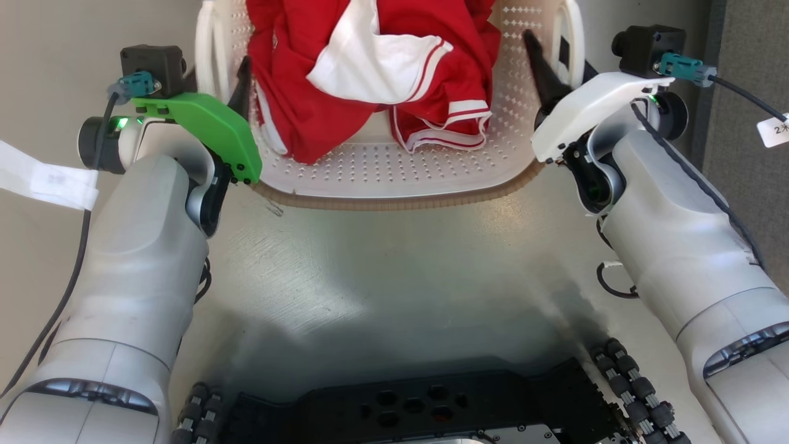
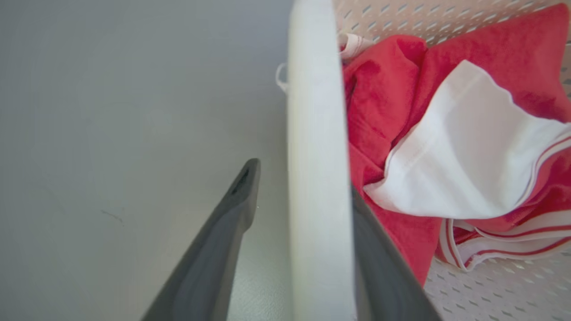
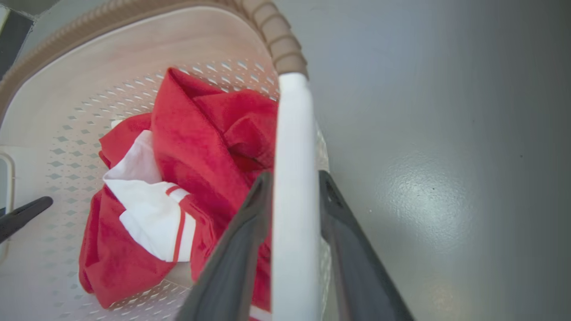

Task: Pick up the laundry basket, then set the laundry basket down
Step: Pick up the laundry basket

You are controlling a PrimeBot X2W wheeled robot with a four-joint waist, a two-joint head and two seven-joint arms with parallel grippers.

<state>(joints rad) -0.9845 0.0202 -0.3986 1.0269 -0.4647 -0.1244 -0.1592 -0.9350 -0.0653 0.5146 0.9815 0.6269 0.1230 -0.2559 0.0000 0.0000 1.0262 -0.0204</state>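
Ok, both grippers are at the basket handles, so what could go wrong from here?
1. On the left gripper, the outer finger stands apart from the left handle, while the right gripper hugs the right handle; lifting the laundry basket now could tilt it.
2. The red-and-white garment lies close beside the left inner finger and might get pinched.

The left forearm (image 1: 142, 259) and right forearm (image 1: 678, 240) reach forward, wrists turned inward. The right end effector (image 3: 294, 176) presses both dark fingers against a handle of the laundry basket (image 1: 382, 169). The left end effector (image 2: 303, 178) straddles the other handle, its outer finger (image 2: 223, 232) standing clear.
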